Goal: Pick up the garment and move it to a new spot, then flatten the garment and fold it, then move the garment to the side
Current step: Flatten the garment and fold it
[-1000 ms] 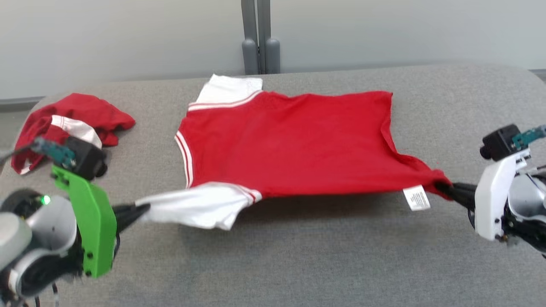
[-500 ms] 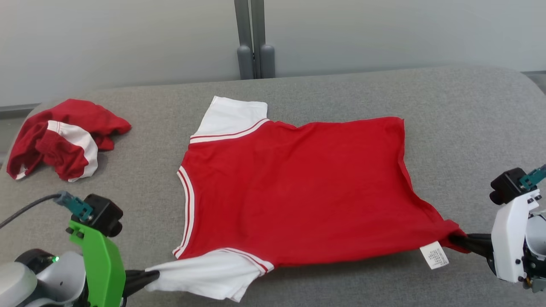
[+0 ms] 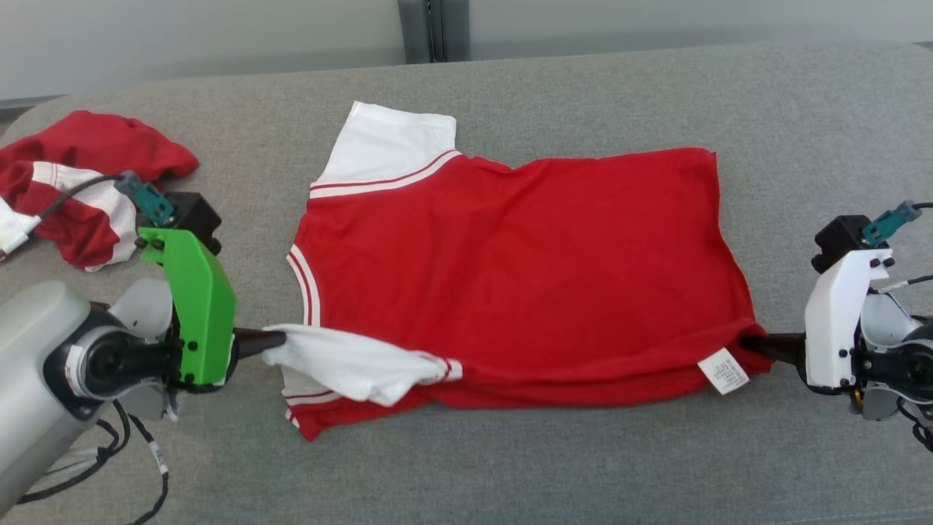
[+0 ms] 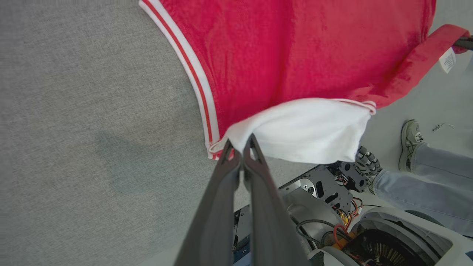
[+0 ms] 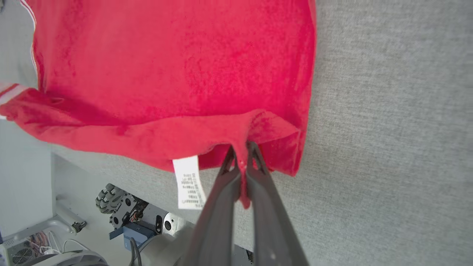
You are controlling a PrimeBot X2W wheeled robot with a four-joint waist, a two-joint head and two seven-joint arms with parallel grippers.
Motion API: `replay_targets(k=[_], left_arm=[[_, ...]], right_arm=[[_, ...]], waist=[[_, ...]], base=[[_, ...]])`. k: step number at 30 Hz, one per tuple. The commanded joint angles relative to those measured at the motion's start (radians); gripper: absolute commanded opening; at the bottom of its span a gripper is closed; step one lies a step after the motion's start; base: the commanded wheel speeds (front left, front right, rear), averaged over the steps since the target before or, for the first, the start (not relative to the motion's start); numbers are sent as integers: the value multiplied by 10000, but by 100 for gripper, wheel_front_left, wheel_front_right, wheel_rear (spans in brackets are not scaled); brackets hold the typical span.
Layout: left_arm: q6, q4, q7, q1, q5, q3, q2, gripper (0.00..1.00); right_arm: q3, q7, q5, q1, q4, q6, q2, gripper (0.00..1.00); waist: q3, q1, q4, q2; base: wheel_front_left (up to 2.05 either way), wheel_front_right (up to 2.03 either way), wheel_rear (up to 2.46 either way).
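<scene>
Red garment (image 3: 510,277) spread mid-frame on grey table (image 3: 802,109), left tool (image 3: 280,341) clamped on its white sleeve (image 3: 342,361), right tool (image 3: 745,341) pinching hem corner (image 3: 754,357) at right

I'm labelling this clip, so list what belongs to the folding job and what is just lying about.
Job: red shirt; left gripper, shut on its white sleeve; right gripper, shut on its hem corner.
Lying about: crumpled red garment at far left; a person's shoe.
</scene>
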Motion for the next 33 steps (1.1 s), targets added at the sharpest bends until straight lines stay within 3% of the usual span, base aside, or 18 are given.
replay_targets(k=[1,9,19,20,21,22,23,28,33], left_arm=[[-73,299,73,-169,-111,60,-84,0],[-398,1715,207,-526,-287,239,-442,0],[-815,2736,16,-684,-200,295,-1204,0],[-888,2834,-90,-713,-182,344,-1267,42],[-967,2958,-155,-721,-186,373,-1342,100],[-1034,3038,-175,-703,-189,364,-1410,100],[-1108,3129,-227,-692,-160,360,-1471,100],[-1454,3458,-972,-594,164,449,-1593,100],[-1700,3314,-2585,-302,910,621,-1438,100]], right_arm=[[-169,114,-94,-95,132,4,137,0],[-1113,447,-698,-199,516,4,871,0],[-1491,319,-1591,-831,717,4,1668,0],[-1549,266,-1632,-875,750,4,1714,0],[-1634,156,-1712,-927,796,4,1764,30],[-1690,96,-1737,-941,839,4,1811,86],[-1739,24,-1788,-946,884,4,1857,100],[-2093,-509,-1855,-715,753,4,1930,100],[-2303,-1919,-1972,-244,40,4,1841,100]], waist=[[84,1,-9,0],[318,1,-157,0],[670,1,-322,0],[688,1,-326,0],[694,1,-330,0],[683,1,-330,0],[655,1,-325,0],[326,1,-257,0],[-226,1,-149,0]], base=[[0,0,0],[0,0,0],[0,0,0],[0,0,0],[0,0,0],[0,0,0],[0,0,0],[0,0,0],[0,0,0]])
